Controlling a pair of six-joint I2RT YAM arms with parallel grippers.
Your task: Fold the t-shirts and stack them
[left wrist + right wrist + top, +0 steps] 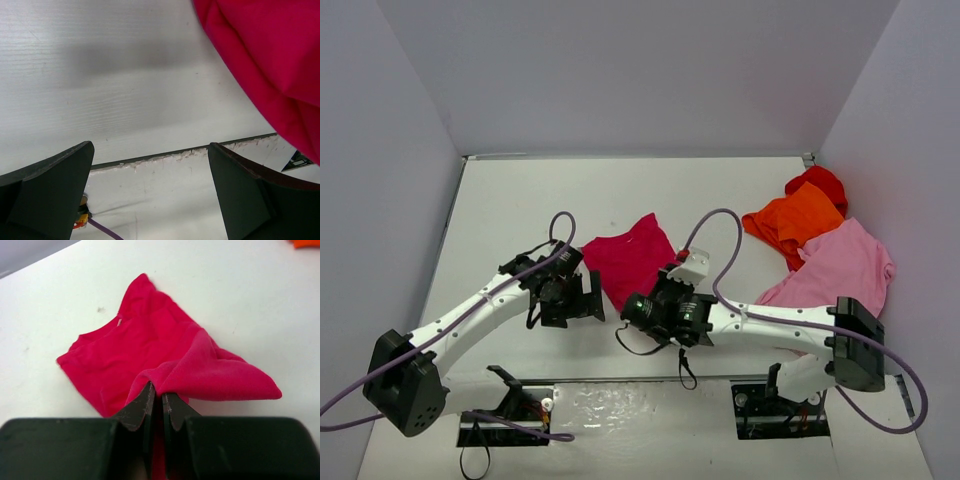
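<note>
One crimson t-shirt (partly folded), hem pinched

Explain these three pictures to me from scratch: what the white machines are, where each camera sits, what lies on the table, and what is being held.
The white machines are two robot arms bolted at the near edge of a white table. The overhead picture looks down from above and behind them. The other two pictures come from cameras on each wrist, so the dark shapes at the bottom are that arm's own fingers.

The left hand is open and holds nothing; bare table shows between its fingers. The right hand is shut on a fold of the crimson t-shirt, lifting that edge.

At the far right lie three more shirts: an orange t-shirt, a light pink t-shirt and a bright red t-shirt, overlapping in a loose heap.
</note>
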